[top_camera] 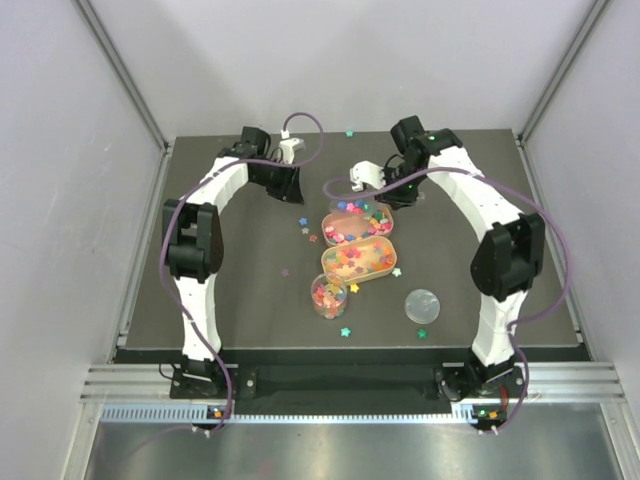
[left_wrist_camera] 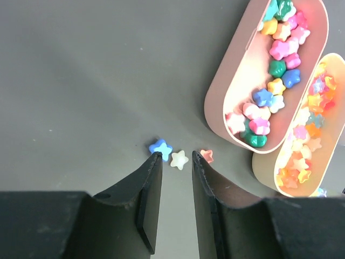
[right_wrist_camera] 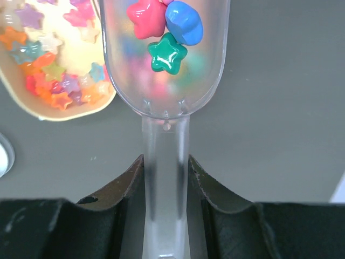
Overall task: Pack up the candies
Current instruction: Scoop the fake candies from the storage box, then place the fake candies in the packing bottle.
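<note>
Clear plastic scoop [right_wrist_camera: 164, 81] holding star candies [right_wrist_camera: 167, 54], handle clamped in right gripper [right_wrist_camera: 165, 160] | left gripper [left_wrist_camera: 176, 163] jaws parted, empty, by pale star [left_wrist_camera: 179, 158]

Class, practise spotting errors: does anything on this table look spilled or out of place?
Yes: star candies lie loose on the table, spilled outside the pink tray, cream tray and jar; one green star sits alone near the far edge.

In trays [left_wrist_camera: 226, 91]: you see small pink, blue, green, yellow stars [left_wrist_camera: 277, 69] heaped in both oval ones.
In scoop [right_wrist_camera: 164, 162]: a few pink, blue, green stars [right_wrist_camera: 167, 55].
In jar [top_camera: 316, 302]: orange, red, yellow pieces [top_camera: 330, 293].
Loose: blue, white, pink candies [left_wrist_camera: 179, 159] in a row on table [left_wrist_camera: 81, 81].
</note>
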`<state>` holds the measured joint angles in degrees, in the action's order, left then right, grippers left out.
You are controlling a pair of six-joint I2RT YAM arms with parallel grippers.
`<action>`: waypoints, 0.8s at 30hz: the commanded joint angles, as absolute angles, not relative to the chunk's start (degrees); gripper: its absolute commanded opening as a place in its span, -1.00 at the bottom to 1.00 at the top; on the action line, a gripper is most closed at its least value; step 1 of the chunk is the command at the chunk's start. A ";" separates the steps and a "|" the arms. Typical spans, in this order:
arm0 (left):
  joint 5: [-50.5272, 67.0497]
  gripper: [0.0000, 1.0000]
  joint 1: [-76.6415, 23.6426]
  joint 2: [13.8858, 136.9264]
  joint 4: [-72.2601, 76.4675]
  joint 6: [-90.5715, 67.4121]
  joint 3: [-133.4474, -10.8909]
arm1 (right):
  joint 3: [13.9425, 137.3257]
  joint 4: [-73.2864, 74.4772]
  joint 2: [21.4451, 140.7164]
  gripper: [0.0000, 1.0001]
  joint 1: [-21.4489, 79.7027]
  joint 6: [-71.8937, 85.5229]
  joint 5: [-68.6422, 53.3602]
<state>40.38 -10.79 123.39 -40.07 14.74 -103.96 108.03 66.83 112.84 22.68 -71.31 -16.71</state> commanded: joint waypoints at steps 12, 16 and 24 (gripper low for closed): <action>41.13 -0.32 -10.11 116.46 -35.25 14.50 -96.69 | 92.20 72.24 88.87 -1.00 36.64 -72.78 -12.04; 40.96 -0.32 -10.02 115.23 -33.84 14.41 -94.22 | 89.22 71.98 86.31 -1.00 41.04 -70.76 -9.42; 41.13 -0.32 -9.93 113.91 -32.00 13.98 -90.88 | 87.98 73.56 88.14 -1.00 50.44 -68.56 4.47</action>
